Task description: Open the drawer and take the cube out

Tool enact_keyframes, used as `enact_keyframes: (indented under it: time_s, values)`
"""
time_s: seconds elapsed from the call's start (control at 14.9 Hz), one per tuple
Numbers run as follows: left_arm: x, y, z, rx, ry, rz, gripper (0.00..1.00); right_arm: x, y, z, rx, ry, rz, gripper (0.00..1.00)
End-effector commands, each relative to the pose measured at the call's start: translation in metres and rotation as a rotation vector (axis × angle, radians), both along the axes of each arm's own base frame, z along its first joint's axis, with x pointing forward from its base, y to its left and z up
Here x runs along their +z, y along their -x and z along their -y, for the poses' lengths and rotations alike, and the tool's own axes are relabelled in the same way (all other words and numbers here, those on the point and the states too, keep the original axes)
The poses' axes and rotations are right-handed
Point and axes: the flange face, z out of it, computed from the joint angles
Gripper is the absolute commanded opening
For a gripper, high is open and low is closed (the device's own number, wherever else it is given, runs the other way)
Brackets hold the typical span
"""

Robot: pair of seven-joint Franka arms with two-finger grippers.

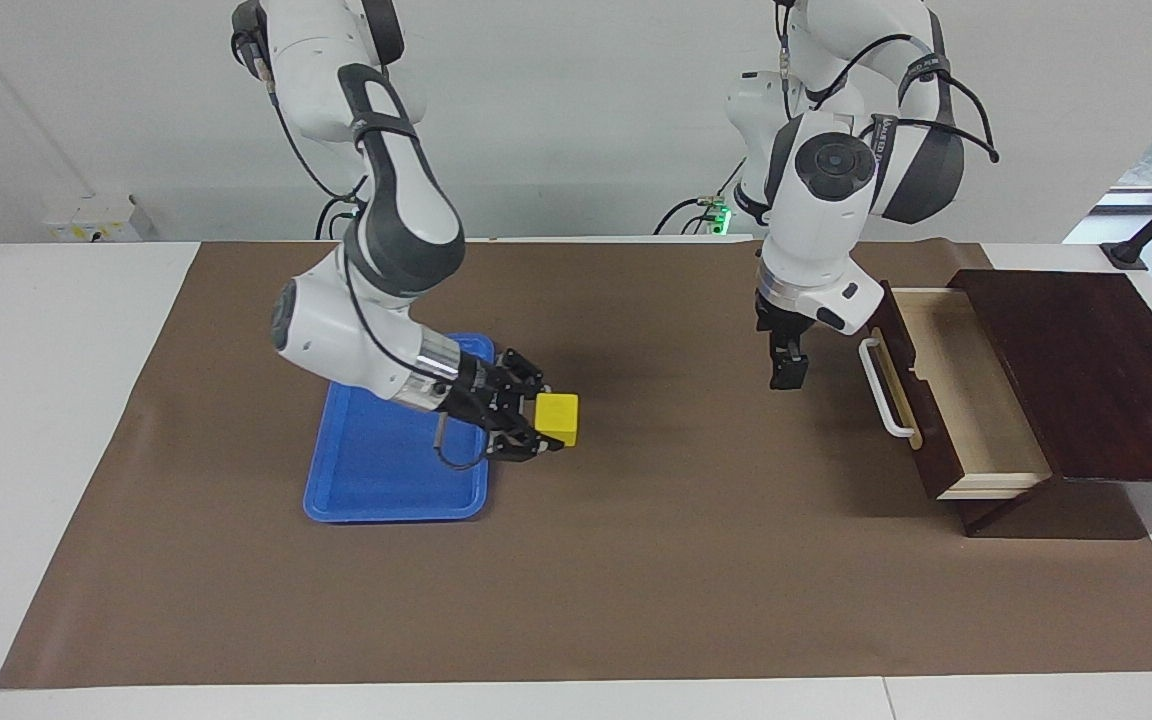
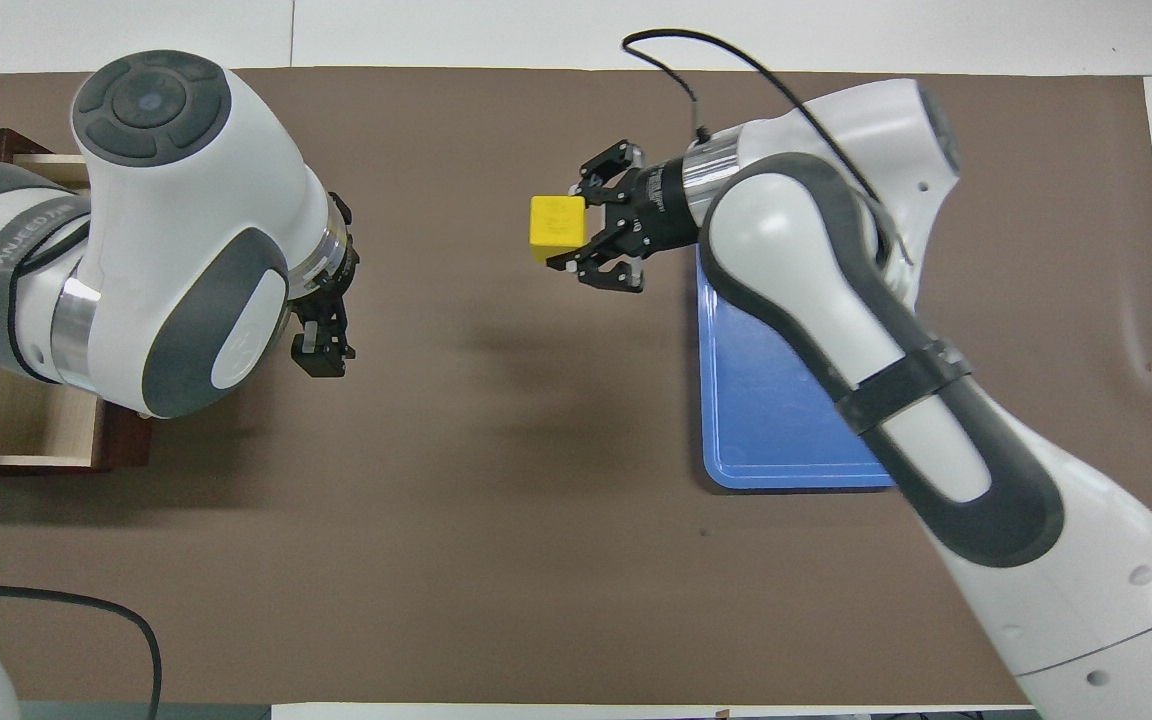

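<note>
1. Across the middle of both views lies a brown mat point(image 1: 636, 560) on a white table point(image 1: 36, 400), with a plain pale wall along the top of the facing view.
2. At the right of the facing view the dark brown drawer point(image 1: 946, 400) stands pulled out of its matching box point(image 1: 1086, 370); its pale wood interior shows bare, and the white bar handle point(image 1: 881, 388) faces the mat's centre.
3. A flat blue tray point(image 1: 376, 480) sits on the mat at the lower left of centre in the facing view.
4. The cube point(image 1: 557, 417) is small, bright yellow and sharp-edged.
5. The right gripper point(image 1: 541, 420), reaching in from the upper left of the facing view, is clamped on the cube, holding it in the air just off the tray's edge, over bare mat toward the drawer.
6. The left gripper point(image 1: 788, 378) hangs pointing down over the mat in front of the drawer handle, near it but apart, holding nothing; I cannot tell how wide its fingers stand.
</note>
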Motion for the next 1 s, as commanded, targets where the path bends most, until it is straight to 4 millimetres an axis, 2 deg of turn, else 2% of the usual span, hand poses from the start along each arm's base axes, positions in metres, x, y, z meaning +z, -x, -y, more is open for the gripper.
enact_keyframes:
  time_s: [0.0, 0.13, 0.33, 0.47, 0.6, 0.67, 0.94]
  values:
    - [-0.008, 0.012, -0.037, -0.034, -0.072, 0.042, 1.0, -0.019, 0.014, 0.041, 0.027, 0.021, 0.025, 0.0]
    - [-0.011, 0.007, -0.062, -0.061, -0.103, 0.032, 1.0, -0.035, 0.03, 0.058, 0.049, 0.024, 0.0, 0.0]
    - [-0.019, 0.008, -0.099, -0.149, -0.153, 0.021, 1.0, -0.067, 0.062, 0.102, 0.093, 0.021, -0.014, 0.0]
    - [-0.022, 0.003, -0.12, -0.164, -0.194, 0.046, 1.0, -0.083, 0.08, 0.117, 0.126, 0.014, -0.018, 0.0]
    - [-0.025, 0.004, -0.126, -0.185, -0.21, 0.057, 1.0, -0.099, 0.099, 0.137, 0.144, 0.01, -0.012, 0.0]
    - [-0.029, 0.004, -0.14, -0.178, -0.218, 0.061, 1.0, -0.11, 0.111, 0.14, 0.154, 0.01, -0.017, 0.0]
    - [-0.029, -0.001, -0.169, -0.193, -0.218, 0.066, 1.0, -0.136, 0.141, 0.144, 0.165, 0.016, -0.015, 0.0]
